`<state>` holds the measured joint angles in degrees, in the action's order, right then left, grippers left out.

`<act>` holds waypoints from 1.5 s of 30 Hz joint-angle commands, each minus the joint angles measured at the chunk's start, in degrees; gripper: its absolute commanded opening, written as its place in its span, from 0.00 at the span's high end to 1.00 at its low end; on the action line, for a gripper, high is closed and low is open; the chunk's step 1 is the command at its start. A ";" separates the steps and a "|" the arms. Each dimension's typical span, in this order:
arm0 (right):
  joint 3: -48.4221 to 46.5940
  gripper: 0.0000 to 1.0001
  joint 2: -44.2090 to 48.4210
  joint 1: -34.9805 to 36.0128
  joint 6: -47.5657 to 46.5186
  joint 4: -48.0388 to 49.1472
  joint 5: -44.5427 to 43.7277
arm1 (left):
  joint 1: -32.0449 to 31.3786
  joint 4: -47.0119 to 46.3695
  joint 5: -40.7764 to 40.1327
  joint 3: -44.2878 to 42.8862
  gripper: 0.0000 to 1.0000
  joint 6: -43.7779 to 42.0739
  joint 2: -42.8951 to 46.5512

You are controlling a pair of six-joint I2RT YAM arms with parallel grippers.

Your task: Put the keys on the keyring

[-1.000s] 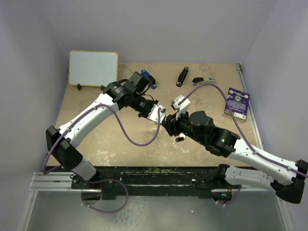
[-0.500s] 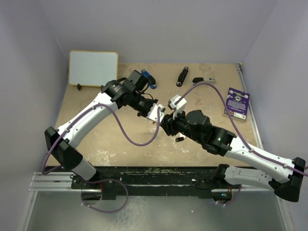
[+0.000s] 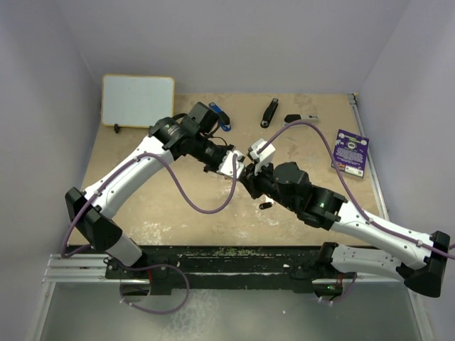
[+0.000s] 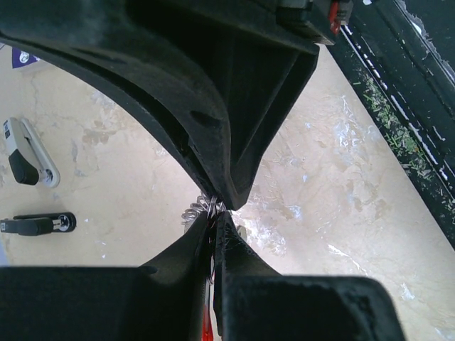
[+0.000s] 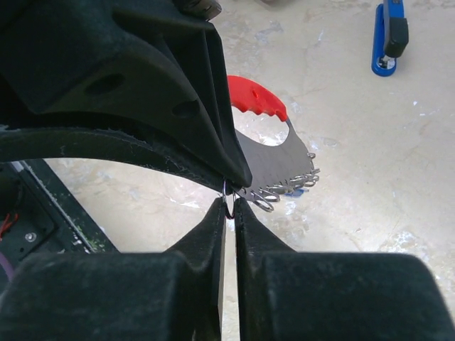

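Checking wrist views, I find the left hand (image 4: 215, 219) pinched shut on the keyring (image 5: 281, 189), only a red sliver showing between its fingers (image 4: 192, 249). Right hand (image 5: 229, 206) clamps the thin ring; chain and red fob (image 5: 257, 101) sit just beyond. From above, both hands hide it. One dark key (image 3: 265, 205) lies on the surface (image 3: 163, 213) near the right hand.

Three staplers out there: a blue stapler (image 3: 221, 118), a black stapler (image 3: 269, 112) and a grey stapler (image 3: 299, 118). One whiteboard (image 3: 138, 100), one purple card (image 3: 351, 151), one small dark key (image 3: 266, 206) lying loose. Two arms, the left arm (image 3: 135, 170) and the right arm (image 3: 359, 222), plus one keyring (image 5: 274, 190) with one red fob (image 5: 254, 98).
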<state>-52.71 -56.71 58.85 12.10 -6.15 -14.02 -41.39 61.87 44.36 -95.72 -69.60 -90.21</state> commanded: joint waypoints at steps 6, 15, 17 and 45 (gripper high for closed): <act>0.53 1.00 2.74 -0.05 -0.64 5.20 -3.23 | -0.36 -1.05 3.89 -2.46 0.96 1.86 2.50; 3.70 1.00 6.26 -0.05 -6.09 10.54 -3.63 | 0.40 -5.17 4.74 -1.44 0.96 6.98 2.24; 4.49 1.00 6.76 -0.05 -6.59 11.31 -3.55 | 1.23 -6.26 6.29 -1.48 0.96 8.56 2.24; 12.91 0.65 12.39 -0.05 -4.24 18.49 -4.46 | 4.78 -12.64 16.72 1.54 0.96 18.29 2.79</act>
<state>-40.56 -48.16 58.85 6.26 11.88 -17.06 -36.86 54.61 58.72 -95.29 -54.87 -90.11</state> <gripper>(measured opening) 0.303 0.058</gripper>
